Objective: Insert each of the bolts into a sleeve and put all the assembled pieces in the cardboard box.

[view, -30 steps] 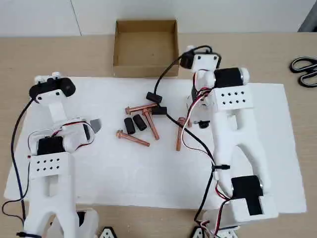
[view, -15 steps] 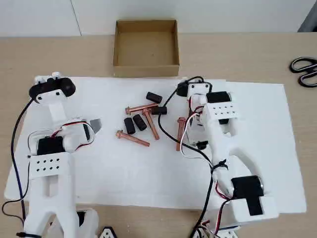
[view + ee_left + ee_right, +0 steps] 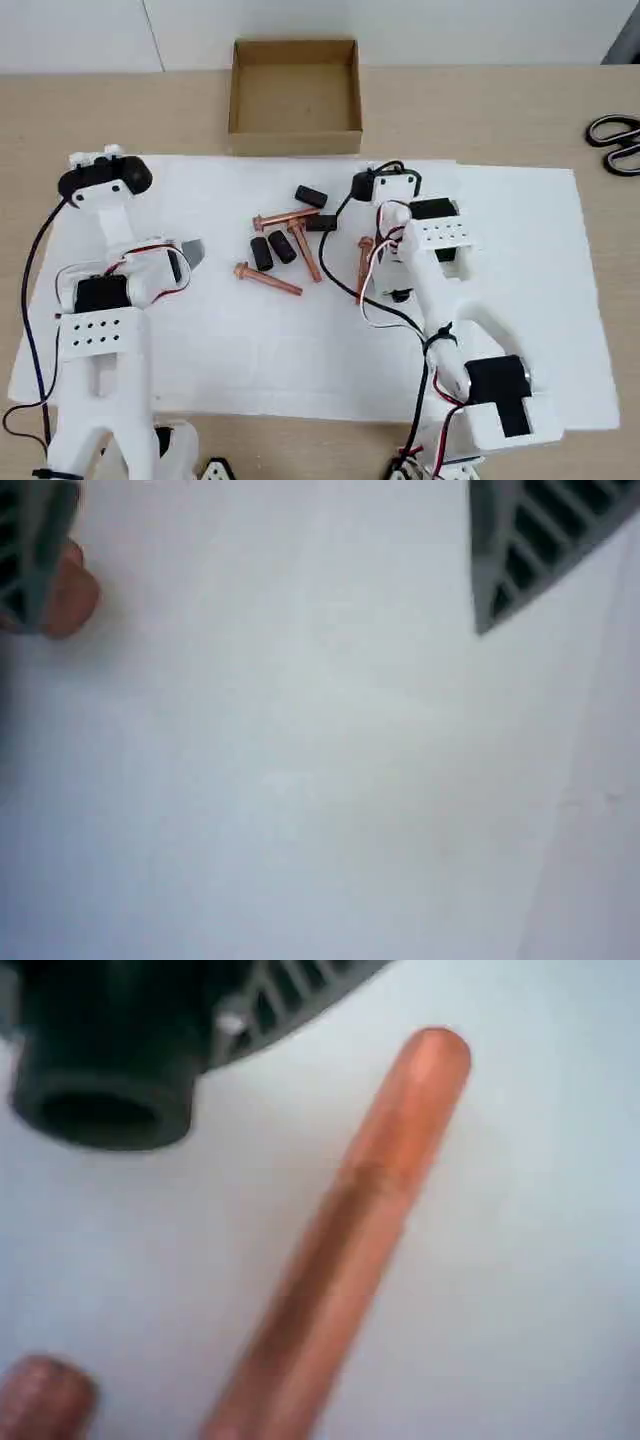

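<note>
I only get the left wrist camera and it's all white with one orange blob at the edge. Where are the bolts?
Observer: Four copper-coloured metal bolts lie loose on the flat white sheet, between the two arms.
Operator: Is any in the box yet?
Observer: No, the brown cardboard box beyond the sheet holds nothing.
Operator: What's the other arm got?
Observer: The right claw grips a short black plastic sleeve, close by one bolt.

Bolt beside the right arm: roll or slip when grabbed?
Smooth round shank on the bolt: probably rolls if nudged sideways. Looks solid metal, so likely stiff, heavy for its size. Sheen suggests it may slip when gripped.
</note>
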Robot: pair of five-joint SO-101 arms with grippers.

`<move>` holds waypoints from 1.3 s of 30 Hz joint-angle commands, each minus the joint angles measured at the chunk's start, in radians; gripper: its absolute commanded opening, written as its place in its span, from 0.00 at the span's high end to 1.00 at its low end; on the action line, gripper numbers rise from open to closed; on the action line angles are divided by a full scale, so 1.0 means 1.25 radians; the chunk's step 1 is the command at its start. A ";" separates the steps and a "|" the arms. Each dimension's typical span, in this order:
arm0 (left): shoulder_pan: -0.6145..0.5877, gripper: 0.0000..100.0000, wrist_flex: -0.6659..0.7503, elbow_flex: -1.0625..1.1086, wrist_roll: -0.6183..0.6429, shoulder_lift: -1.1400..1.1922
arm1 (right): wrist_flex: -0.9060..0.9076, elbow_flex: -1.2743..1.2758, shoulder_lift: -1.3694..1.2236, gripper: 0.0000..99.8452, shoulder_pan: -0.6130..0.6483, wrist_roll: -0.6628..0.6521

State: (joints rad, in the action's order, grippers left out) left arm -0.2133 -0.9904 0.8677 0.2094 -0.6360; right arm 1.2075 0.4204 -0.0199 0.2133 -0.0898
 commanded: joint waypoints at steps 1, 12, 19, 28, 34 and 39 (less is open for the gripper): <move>0.000 0.74 0.014 -0.002 -0.001 0.001 | -0.012 -0.005 0.037 0.96 0.010 -0.001; 0.000 0.74 0.014 -0.002 -0.001 0.001 | -0.031 -0.004 -0.002 0.91 0.007 -0.001; 0.000 0.74 0.011 -0.002 -0.001 0.001 | -0.068 -0.006 -0.106 0.91 0.010 -0.001; 0.000 0.74 0.011 -0.001 -0.001 0.001 | -0.053 -0.007 -0.085 0.83 0.010 -0.006; 0.000 0.74 0.011 -0.001 -0.001 0.001 | -0.048 -0.007 -0.056 0.83 0.012 -0.007; 0.000 0.74 0.014 0.006 -0.001 0.001 | -0.056 -0.005 -0.056 0.85 0.010 -0.007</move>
State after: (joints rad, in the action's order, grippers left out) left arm -0.2133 -0.9904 0.8707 0.2094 -0.6314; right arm 1.1492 0.4143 -0.1028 0.2332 -0.0898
